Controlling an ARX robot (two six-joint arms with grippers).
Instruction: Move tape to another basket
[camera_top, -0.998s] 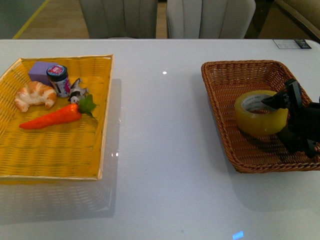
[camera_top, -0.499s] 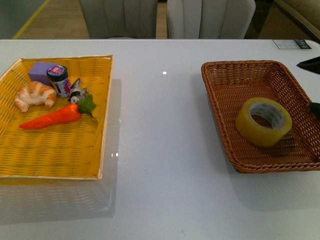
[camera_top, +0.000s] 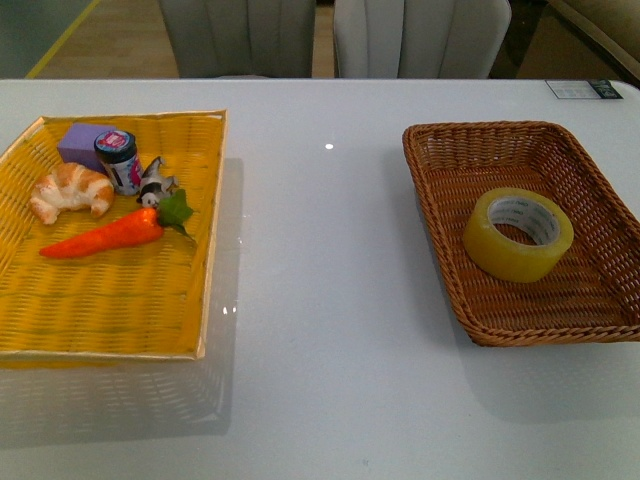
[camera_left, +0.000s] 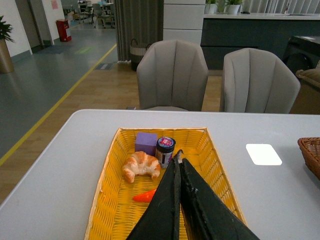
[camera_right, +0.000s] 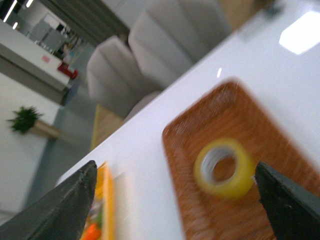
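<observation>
The tape (camera_top: 518, 235), a yellowish roll with a white core, lies flat inside the dark brown wicker basket (camera_top: 432, 196) on the right of the white table. No gripper touches it. Neither arm shows in the front view. The blurred right wrist view has my right gripper (camera_right: 175, 166) open and raised above the basket (camera_right: 250, 112), with the tape (camera_right: 224, 167) lying free between and below its widely spread fingers (camera_right: 287, 200). My left gripper (camera_left: 177, 159) is shut and empty, hovering over the yellow tray (camera_left: 107, 187).
The yellow woven tray (camera_top: 205, 260) at the left holds a croissant (camera_top: 70, 190), purple block (camera_top: 80, 140), small jar (camera_top: 118, 158), toy carrot (camera_top: 105, 233) and a little figurine (camera_top: 155, 183). Grey chairs (camera_top: 420, 35) stand beyond the far table edge. A card (camera_top: 585, 88) lies far right.
A second ago my right gripper was at the tape in the brown basket. It has let go and drawn off to the right, out of the front view; the tape has settled flat.
</observation>
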